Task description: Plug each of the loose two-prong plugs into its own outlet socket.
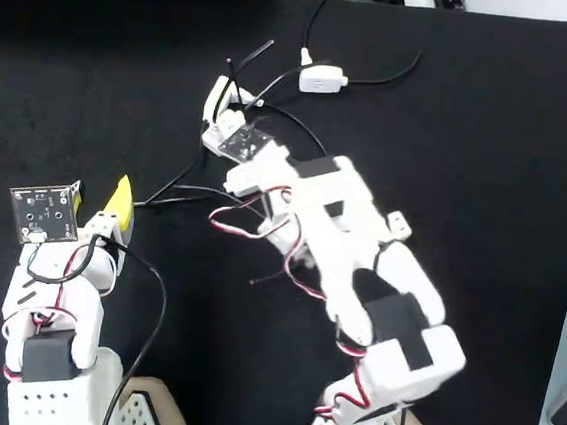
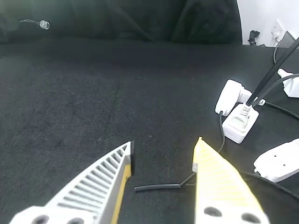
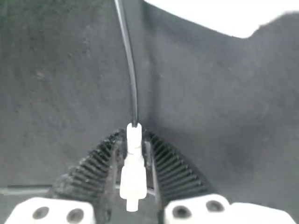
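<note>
Two arms (image 1: 55, 291) (image 1: 360, 250); one left tool (image 2: 164, 141), one right tool (image 3: 134, 136); three white connector blocks (image 1: 321, 79) (image 1: 217, 99) (image 1: 212, 137); one clamped plug (image 3: 132, 177).

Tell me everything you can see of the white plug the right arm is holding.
The small white plastic plug is slim and moulded, narrowing to a collar where its thin black cable leaves and runs off across the black cloth. It lies lengthwise between the black ribbed fingers of the right tool, which is shut on it. Its prong end shows as a short pale stub.
</note>
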Robot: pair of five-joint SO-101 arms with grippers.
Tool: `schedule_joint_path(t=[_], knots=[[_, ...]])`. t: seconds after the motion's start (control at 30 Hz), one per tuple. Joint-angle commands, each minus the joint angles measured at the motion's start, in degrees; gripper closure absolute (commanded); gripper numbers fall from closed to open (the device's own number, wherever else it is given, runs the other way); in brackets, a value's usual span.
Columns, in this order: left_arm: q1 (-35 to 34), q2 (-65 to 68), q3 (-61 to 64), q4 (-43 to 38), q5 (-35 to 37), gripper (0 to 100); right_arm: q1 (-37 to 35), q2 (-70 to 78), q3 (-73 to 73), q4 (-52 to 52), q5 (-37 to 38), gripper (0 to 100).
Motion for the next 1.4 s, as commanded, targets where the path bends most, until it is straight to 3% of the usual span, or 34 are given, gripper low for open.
schedule_joint_path(t=[0.0, 0.2, 0.7, 0.8, 0.87, 1.1, 1.37], knots=[[-0.13, -0.44, -0.48, -1.05, 0.09, 78, -2.55, 1.01, -3.12, -0.79, -3.34, 98.2], [-0.57, -0.44, -0.48, -1.14, 0.09, 78, -3.16, 1.27, -3.74, 3.08, -3.87, 89.0], [-0.48, -0.44, -0.48, -1.23, 0.09, 78, -2.29, 1.8, -5.41, 9.85, -5.54, 90.4], [-0.48, -0.44, -0.48, -1.23, 0.09, 78, -2.46, 2.59, -4.88, 9.58, -5.36, 98.2], [-0.4, -0.44, -0.48, -1.23, 0.09, 78, -2.46, 2.68, -4.88, 10.02, -5.36, 98.1], [-0.4, -0.44, -0.48, -1.05, 0.09, 78, -2.55, -7.43, -9.63, 19.25, -5.8, 98.7], [-0.48, -0.44, -0.48, -0.97, 0.09, 78, -3.52, -21.14, -12.53, 20.84, -17.05, 98.7]])
